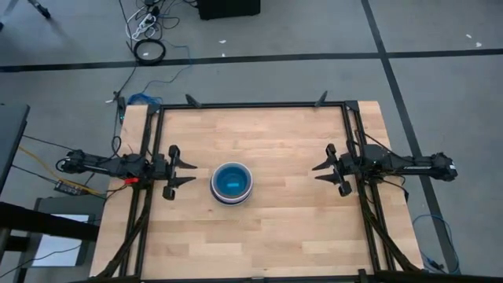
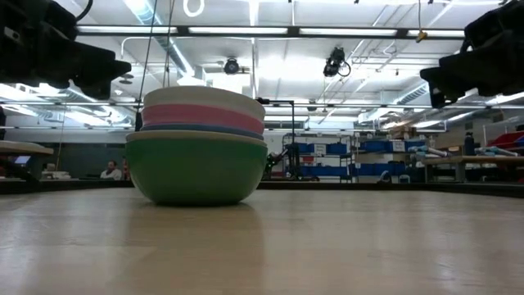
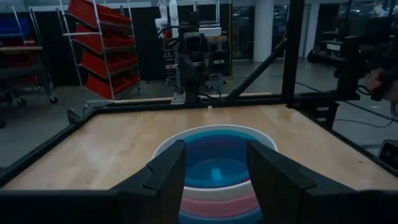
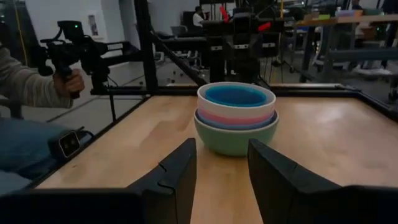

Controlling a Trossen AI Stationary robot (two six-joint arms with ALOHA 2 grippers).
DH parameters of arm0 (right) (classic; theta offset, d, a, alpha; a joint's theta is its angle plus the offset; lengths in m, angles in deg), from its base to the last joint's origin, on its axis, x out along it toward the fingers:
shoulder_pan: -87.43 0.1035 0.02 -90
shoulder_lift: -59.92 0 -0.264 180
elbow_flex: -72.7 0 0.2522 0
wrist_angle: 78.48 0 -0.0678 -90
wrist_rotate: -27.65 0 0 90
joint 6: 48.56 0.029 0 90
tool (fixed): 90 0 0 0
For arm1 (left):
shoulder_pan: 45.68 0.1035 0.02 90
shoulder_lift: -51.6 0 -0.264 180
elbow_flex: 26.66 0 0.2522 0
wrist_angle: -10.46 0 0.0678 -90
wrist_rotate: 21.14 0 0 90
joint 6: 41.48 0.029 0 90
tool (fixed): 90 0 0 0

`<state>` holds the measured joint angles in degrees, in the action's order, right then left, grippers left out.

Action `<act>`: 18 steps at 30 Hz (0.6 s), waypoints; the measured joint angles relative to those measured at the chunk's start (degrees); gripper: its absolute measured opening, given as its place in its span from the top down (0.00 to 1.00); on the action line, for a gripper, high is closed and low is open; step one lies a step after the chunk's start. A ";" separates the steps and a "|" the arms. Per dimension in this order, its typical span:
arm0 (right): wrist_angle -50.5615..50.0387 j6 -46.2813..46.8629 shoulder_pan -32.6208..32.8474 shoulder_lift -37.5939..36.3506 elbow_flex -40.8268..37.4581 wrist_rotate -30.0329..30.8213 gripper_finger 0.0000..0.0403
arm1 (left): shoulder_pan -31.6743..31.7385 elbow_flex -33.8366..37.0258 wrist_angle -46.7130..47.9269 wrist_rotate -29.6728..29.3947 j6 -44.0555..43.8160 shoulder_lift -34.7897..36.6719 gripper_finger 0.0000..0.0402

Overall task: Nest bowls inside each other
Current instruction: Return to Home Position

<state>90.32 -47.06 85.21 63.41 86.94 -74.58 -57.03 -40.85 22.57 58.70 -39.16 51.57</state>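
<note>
The bowls (image 1: 232, 182) stand nested in one stack near the middle of the wooden table. The green bowl (image 2: 196, 172) is at the bottom, its base on the wood. Blue, pink and white rims (image 2: 203, 111) show above it, and the inside (image 4: 235, 95) looks blue. My left gripper (image 1: 194, 173) waits open at the stack's left and points level at it, with a gap between. My right gripper (image 1: 315, 173) is open at the table's right side, farther from the stack. The wrist views show the stack (image 3: 214, 165) beyond the open fingers.
Black frame rails (image 1: 251, 104) run along the table's far, left and right sides. Bare wood (image 1: 267, 236) lies around the stack. Beyond the table in the right wrist view, a person's hand (image 4: 68, 81) holds a black device.
</note>
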 joint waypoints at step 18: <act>0.26 1.33 -0.01 0.26 0.00 0.09 0.67 | 0.00 0.00 -2.16 -0.07 -1.28 0.00 0.56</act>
<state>90.59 -45.73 85.20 63.67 86.94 -74.49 -57.03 -40.85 20.41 58.62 -40.44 51.57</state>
